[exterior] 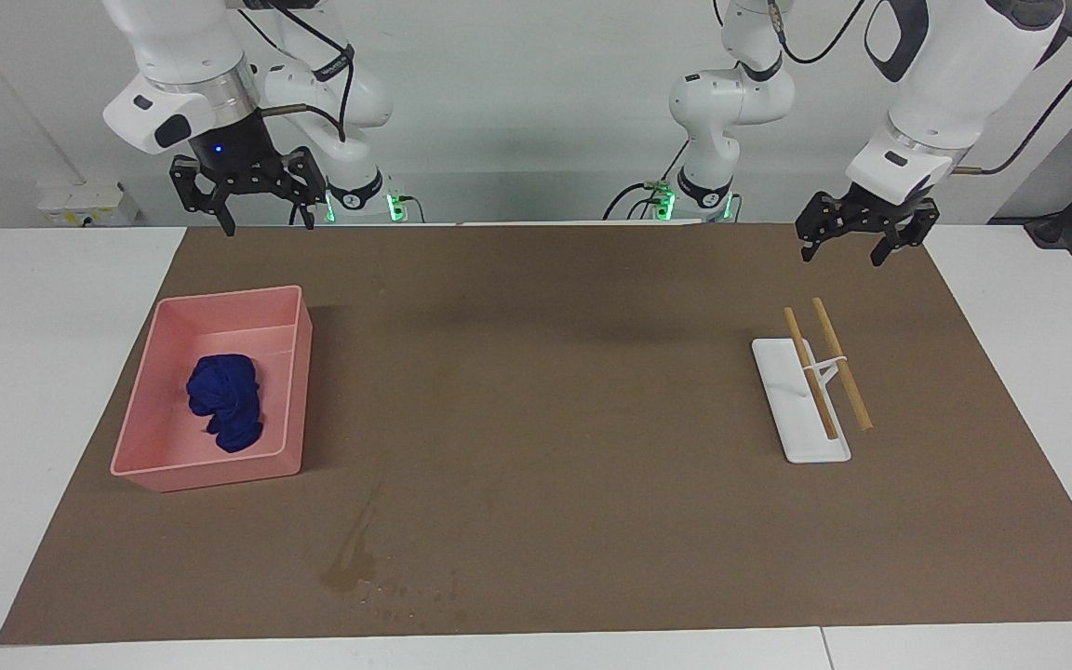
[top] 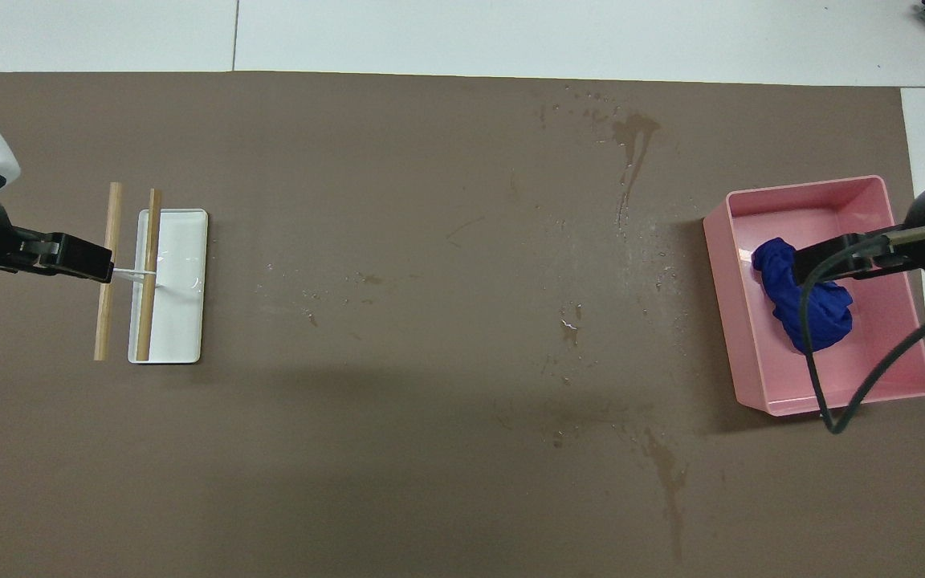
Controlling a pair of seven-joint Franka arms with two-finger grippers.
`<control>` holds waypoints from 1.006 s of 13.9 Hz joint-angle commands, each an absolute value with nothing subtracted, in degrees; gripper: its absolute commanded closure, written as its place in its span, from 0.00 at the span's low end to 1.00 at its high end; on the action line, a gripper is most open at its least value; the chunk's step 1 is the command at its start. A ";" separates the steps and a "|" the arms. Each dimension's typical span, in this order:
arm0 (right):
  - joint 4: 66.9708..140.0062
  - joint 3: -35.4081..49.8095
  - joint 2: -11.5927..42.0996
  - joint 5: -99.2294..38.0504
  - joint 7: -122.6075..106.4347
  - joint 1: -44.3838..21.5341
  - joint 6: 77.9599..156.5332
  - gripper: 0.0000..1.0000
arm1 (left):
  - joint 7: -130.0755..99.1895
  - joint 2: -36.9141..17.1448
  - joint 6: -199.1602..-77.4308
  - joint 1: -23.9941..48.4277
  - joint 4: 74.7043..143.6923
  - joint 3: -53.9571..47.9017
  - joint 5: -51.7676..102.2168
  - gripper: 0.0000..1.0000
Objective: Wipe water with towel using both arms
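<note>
Navy-blue bunched towel [exterior: 225, 402] lies in the pink plastic tray [exterior: 275, 298] beneath the raised, wide-open, empty right gripper [exterior: 263, 219]; left gripper [exterior: 857, 242] waits open, empty.

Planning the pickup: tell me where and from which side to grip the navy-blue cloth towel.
Grip the bunched navy-blue cloth towel at its raised central folds, coming straight down from above. It lies inside the pink plastic bin, whose walls block a sideways approach. The open right gripper is probably best placed.
</note>
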State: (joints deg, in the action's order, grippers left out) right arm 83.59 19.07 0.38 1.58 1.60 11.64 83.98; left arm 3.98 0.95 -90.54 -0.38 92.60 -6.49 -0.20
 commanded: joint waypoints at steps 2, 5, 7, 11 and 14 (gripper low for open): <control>84.91 19.16 -0.88 0.70 2.02 13.10 85.61 0.00 | 4.39 1.32 -90.00 -0.79 92.72 -6.77 -0.88 0.00; 84.81 19.16 -0.88 0.79 2.20 12.48 84.91 0.00 | 4.39 1.32 -90.00 -0.79 92.72 -6.77 -0.88 0.00; 84.55 19.16 -0.70 0.79 2.02 12.74 84.90 0.00 | 4.48 1.32 -90.00 -0.79 92.72 -6.77 -0.88 0.00; 85.16 19.07 -0.97 0.70 2.02 13.36 85.78 0.00 | 4.40 1.32 -90.00 -0.79 92.72 -6.77 -0.88 0.00; 84.47 19.07 -0.97 0.62 1.93 13.36 84.21 0.00 | 4.48 1.41 -90.00 -0.79 92.72 -6.77 -0.88 0.00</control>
